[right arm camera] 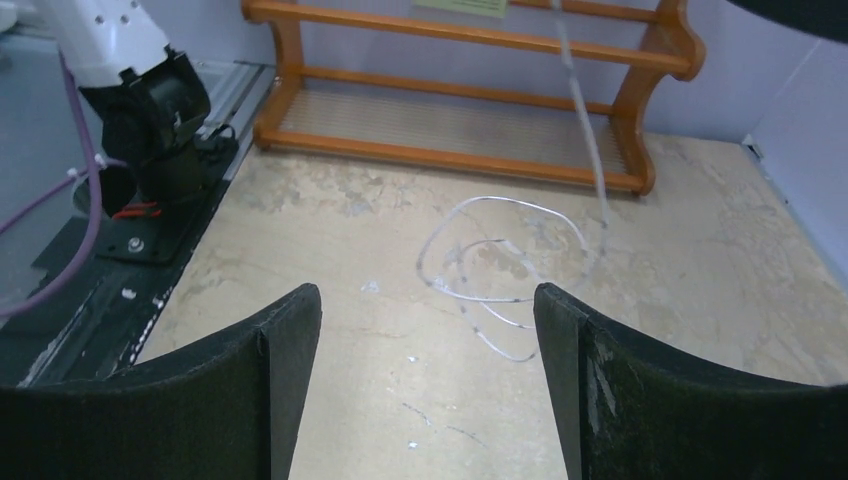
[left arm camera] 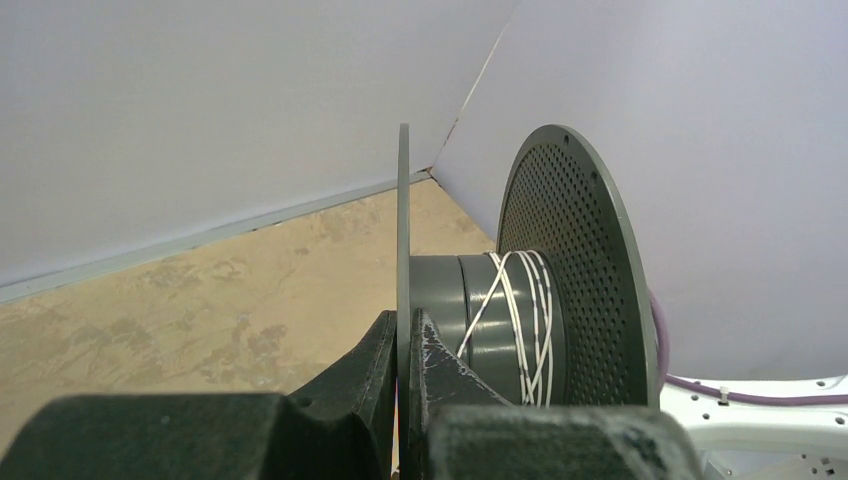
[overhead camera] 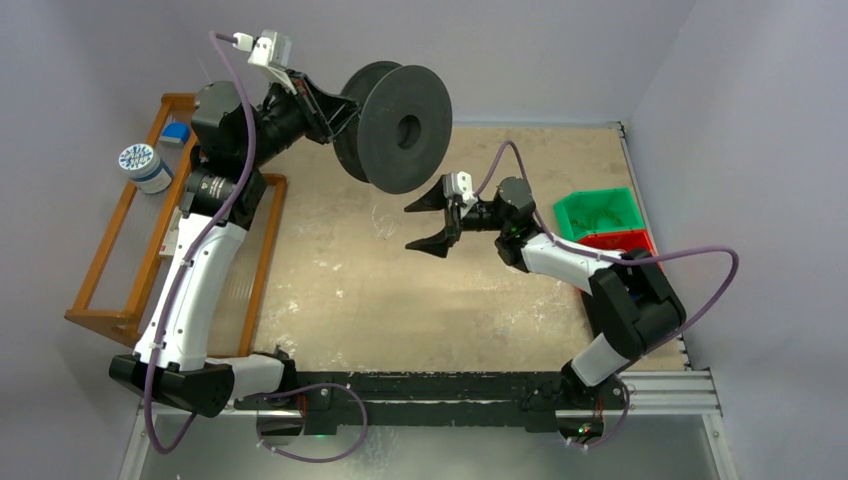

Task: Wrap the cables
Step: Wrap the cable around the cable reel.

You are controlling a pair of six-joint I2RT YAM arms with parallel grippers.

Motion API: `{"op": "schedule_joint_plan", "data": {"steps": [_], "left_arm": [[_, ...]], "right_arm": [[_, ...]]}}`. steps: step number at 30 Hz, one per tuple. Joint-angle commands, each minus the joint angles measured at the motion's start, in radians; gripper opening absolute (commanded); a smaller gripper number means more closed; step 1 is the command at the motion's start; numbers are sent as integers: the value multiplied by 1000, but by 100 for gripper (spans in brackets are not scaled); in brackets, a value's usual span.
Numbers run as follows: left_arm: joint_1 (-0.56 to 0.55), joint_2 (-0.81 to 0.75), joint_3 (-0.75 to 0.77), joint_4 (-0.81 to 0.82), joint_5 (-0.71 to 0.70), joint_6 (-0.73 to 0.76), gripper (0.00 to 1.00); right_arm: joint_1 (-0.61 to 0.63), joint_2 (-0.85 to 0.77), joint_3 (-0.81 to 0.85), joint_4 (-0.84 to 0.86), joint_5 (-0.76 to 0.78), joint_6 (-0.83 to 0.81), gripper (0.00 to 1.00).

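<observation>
Left fingers (left arm camera: 432,350): pressed together on the thin near flange of the spool (left arm camera: 575,260), pinching its rim.
Right fingers (right arm camera: 270,370): spread wide, nothing between them, hanging above the table (right arm camera: 330,240).
Left wrist view only: the cables (left arm camera: 525,320) show as whitish turns crossing over each other on the spool's grey hub, next to the perforated far flange.
Right wrist view only: more of the cables lies in loose loops on the table, framed between the two fingers, with one blurred strand rising out of the top of the frame.
Top view only: the spool is held up in the air by the left arm, over the far part of the table. The right fingers are level with its lower rim and apart from it. The loops are faint but visible here, just left of the right fingers.
Edges: wooden rack (overhead camera: 262,250) along the left side with a blue-and-white tub (overhead camera: 145,167) on it; green bin (overhead camera: 597,212) and red bin (overhead camera: 620,240) at the right wall; metal rail (overhead camera: 680,390) along the near edge.
Open room: table from the loops to the rack.
</observation>
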Motion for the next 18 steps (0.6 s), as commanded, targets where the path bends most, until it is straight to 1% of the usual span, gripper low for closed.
{"op": "schedule_joint_plan", "data": {"steps": [1,4,6,9,11,13,16,18], "left_arm": [[13,-39,22,118,28,-46,0],[14,-38,17,124,35,-53,0],[16,-40,15,125,38,-53,0],[16,-40,14,122,40,-52,0],[16,-40,7,128,45,-56,0],[16,-40,-3,137,48,-64,0],[16,-38,-15,148,55,-74,0],[17,-39,-18,153,59,-80,0]], "right_arm": [[10,28,40,210,72,196,80],[12,53,30,306,84,266,80],[13,56,32,298,112,269,79],[12,53,29,265,137,231,79],[13,60,35,256,131,230,78],[15,77,40,273,117,257,74],[21,116,55,324,76,321,64],[26,138,56,390,56,380,62]]}}
